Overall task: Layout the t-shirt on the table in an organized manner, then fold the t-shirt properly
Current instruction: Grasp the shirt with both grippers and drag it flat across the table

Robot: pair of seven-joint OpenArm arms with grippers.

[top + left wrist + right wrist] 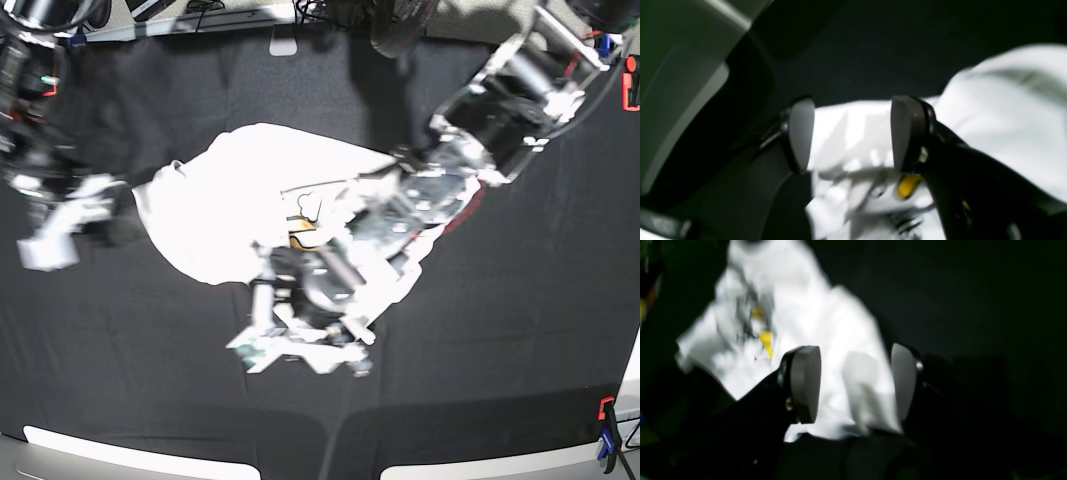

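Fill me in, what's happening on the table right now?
The t-shirt lies crumpled in a heap on the black table, not yet laid out. The left gripper is high over the heap's near side with its jaws open, cloth showing between them but not pinched. The right gripper is also open above a white edge of the shirt. Neither arm holds anything.

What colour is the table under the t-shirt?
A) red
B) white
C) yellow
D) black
D: the crumpled white t-shirt lies on a table covered in matte black cloth that spreads well past it on every side in the base view.
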